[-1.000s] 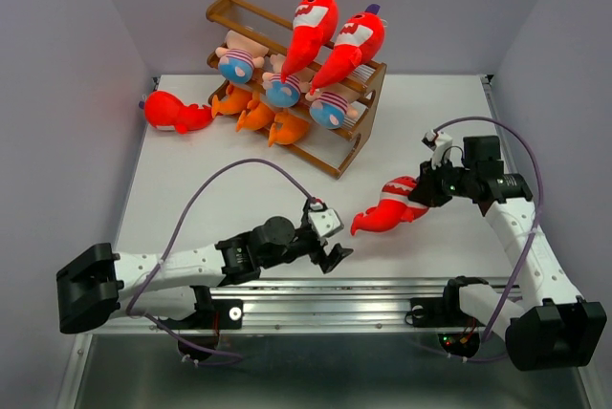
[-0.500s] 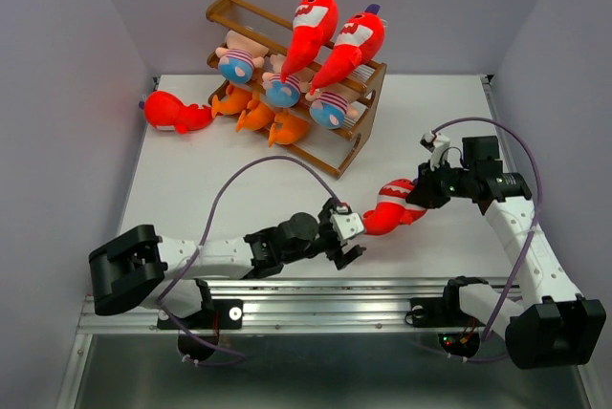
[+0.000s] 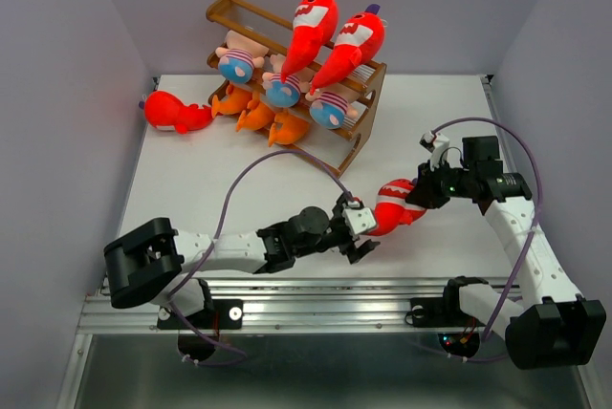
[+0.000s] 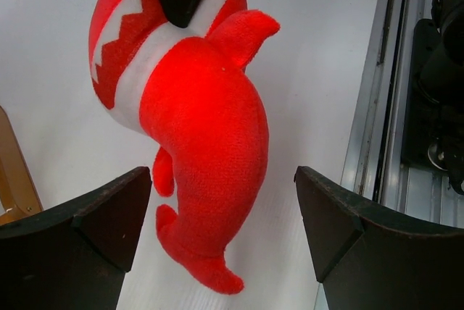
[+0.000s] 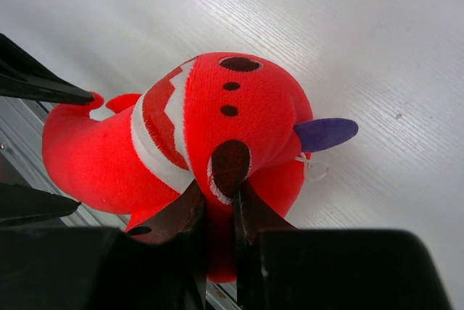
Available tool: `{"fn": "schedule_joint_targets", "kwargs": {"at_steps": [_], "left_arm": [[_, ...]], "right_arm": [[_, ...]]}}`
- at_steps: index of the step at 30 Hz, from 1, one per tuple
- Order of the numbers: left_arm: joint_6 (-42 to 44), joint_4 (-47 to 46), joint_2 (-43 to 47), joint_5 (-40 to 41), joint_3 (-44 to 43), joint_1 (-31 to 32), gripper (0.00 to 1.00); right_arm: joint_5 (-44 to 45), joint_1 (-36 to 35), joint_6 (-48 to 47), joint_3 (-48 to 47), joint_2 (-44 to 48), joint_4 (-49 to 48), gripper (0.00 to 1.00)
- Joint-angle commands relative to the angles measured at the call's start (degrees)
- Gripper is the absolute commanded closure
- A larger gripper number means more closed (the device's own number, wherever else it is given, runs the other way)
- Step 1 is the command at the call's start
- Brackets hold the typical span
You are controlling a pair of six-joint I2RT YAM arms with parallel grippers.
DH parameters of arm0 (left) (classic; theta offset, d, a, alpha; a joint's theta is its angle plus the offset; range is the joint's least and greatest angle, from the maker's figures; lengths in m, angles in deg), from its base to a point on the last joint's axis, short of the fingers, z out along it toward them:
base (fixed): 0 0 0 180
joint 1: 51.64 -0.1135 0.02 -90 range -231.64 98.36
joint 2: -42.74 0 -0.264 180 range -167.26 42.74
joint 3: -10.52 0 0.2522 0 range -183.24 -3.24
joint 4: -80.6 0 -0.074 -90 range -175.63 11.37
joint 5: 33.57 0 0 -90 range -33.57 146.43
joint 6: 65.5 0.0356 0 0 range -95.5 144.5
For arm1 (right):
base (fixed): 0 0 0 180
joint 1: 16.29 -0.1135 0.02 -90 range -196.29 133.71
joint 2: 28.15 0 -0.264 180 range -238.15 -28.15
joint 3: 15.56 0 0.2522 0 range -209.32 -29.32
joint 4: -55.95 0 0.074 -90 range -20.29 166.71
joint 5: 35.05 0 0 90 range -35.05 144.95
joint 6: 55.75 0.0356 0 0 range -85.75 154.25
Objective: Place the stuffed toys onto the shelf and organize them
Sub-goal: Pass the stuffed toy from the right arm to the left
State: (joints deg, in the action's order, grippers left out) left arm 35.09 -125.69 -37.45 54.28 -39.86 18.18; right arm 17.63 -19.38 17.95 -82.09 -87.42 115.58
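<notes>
A red toothy shark (image 3: 394, 206) hung near the front edge of the white table (image 3: 239, 170), pinched at the head by the nearly closed right gripper (image 3: 422, 190). The left gripper (image 3: 363, 230), jaws spread wide, flanked its tail with a gap either side. Other stuffed toys (image 3: 311, 27) filled the wooden shelf (image 3: 359, 141) at the back.

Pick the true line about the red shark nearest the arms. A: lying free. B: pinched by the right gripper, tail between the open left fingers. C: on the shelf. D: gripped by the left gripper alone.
B: the right gripper is shut on the red shark's head; the left gripper stands open around its tail.
</notes>
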Motion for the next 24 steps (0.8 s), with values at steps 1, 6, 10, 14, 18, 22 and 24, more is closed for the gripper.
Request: {"fn": "schedule_joint_targets", "kwargs": {"at_steps": [1, 6, 10, 14, 18, 22, 24], "left_arm": [[-1.09, -3.37, -1.9, -1.54, -4.16, 0.4, 0.09], [-3.64, -2.32, -4.01, -0.84, -7.14, 0.4, 0.09], [-5.93, -0.56, -5.94, -0.49, -10.13, 0.4, 0.09], [-7.42, 0.94, -7.79, 0.22, -11.54, 0.4, 0.15], [-8.3, 3.83, -9.73, -0.04, -13.47, 0.4, 0.4], [-8.3, 6.3, -11.83, -0.22, -15.67, 0.4, 0.75], [-8.3, 7.35, -12.28, 0.13, -16.11, 0.4, 0.91]], "right_arm": [[-1.0, -0.42, -0.05, -1.54, 1.52, -1.92, 0.99], [0.05, -0.42, 0.03, -0.93, 2.22, -2.54, 0.99], [0.58, -0.42, -0.23, -0.23, 2.75, -2.98, 0.99], [0.93, -0.42, -0.4, 0.21, 3.36, -3.33, 0.99], [0.85, -0.42, -0.49, 0.48, 3.54, -3.42, 0.99], [0.67, -0.42, -0.67, 0.57, 3.98, -3.42, 0.99], [0.49, -0.42, -0.67, 0.57, 4.16, -3.33, 0.99]]}}
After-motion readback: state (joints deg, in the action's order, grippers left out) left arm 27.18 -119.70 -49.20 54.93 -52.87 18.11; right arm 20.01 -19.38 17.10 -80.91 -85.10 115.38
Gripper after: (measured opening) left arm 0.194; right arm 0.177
